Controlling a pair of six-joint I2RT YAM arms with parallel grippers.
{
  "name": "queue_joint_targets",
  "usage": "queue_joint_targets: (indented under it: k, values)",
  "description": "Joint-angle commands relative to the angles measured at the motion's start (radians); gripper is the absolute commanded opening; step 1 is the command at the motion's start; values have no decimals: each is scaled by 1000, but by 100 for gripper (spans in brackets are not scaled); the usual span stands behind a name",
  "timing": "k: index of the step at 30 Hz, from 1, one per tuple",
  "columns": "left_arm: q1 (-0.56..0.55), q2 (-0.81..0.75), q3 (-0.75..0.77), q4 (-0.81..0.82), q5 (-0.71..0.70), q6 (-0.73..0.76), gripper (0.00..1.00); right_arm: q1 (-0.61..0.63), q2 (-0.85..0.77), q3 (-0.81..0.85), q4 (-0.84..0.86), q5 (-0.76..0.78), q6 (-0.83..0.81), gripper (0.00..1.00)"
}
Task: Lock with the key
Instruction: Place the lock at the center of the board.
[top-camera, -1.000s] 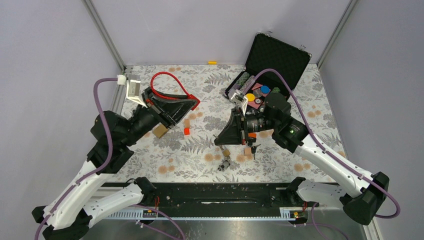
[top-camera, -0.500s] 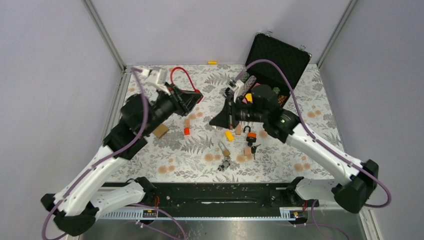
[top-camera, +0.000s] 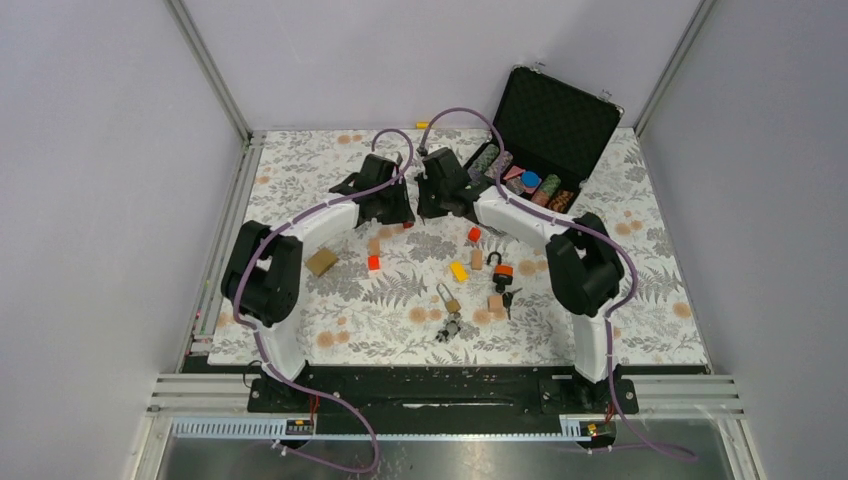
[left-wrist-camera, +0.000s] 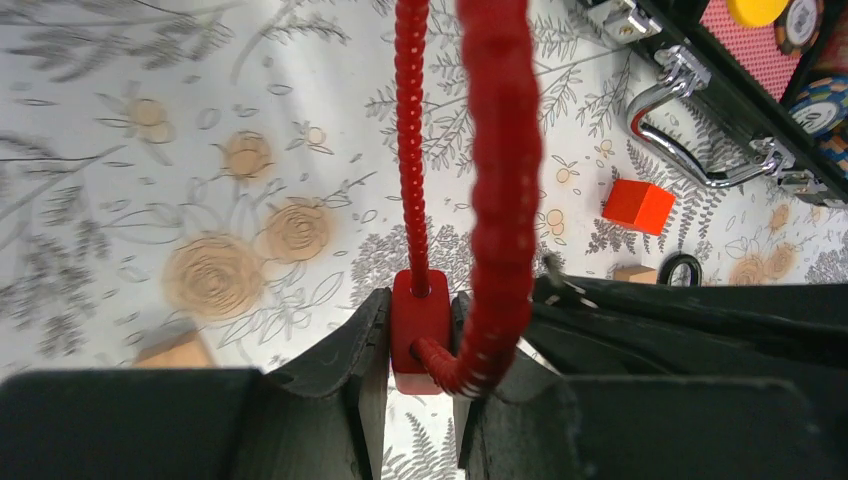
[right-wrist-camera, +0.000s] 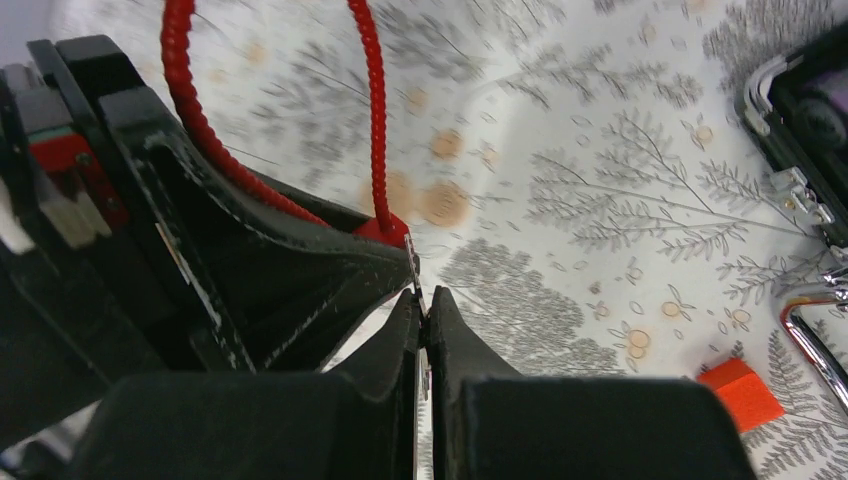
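Left pincer (left-wrist-camera: 418, 345): clamped on the red lock body (left-wrist-camera: 420, 305), one finger on each flat side, likely so the block cannot twist when the key pushes in.
Lock position: lifted over the far middle of the table (top-camera: 300, 170), near the open case (top-camera: 555, 120), between the two arms.
Cable (left-wrist-camera: 500, 180): loops up and away from the fingers.
Right pincer (right-wrist-camera: 422, 305): pinched almost fully closed on a thin metal sliver, probably the key (right-wrist-camera: 414, 268) seen edge-on, its tip left protruding to reach the lock.
Key tip: right at the red body; whether it has entered the keyhole cannot be told.
Next, as a judgement: fine alignment, then a turn.
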Motion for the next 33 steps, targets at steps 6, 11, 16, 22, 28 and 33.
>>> queue_joint_targets:
  k: [6,11,16,22,28,33]
  values:
    - [56,148,88,76,239,-139,2,-32,182,189,-220,4,-36,8]
    - [74,180,55,70,247,-191,11,-39,229,233,-274,-10,-9,15]
    - [88,178,18,95,266,-222,27,-67,244,251,-321,-162,1,29]
    - [98,112,-34,113,291,-225,43,-110,138,178,-324,-292,17,39]
    - [99,-5,-137,118,275,-216,50,-111,-52,-24,-318,-272,20,45]
    - [99,-177,-287,156,265,-224,58,-69,-260,-366,-229,-172,20,68]
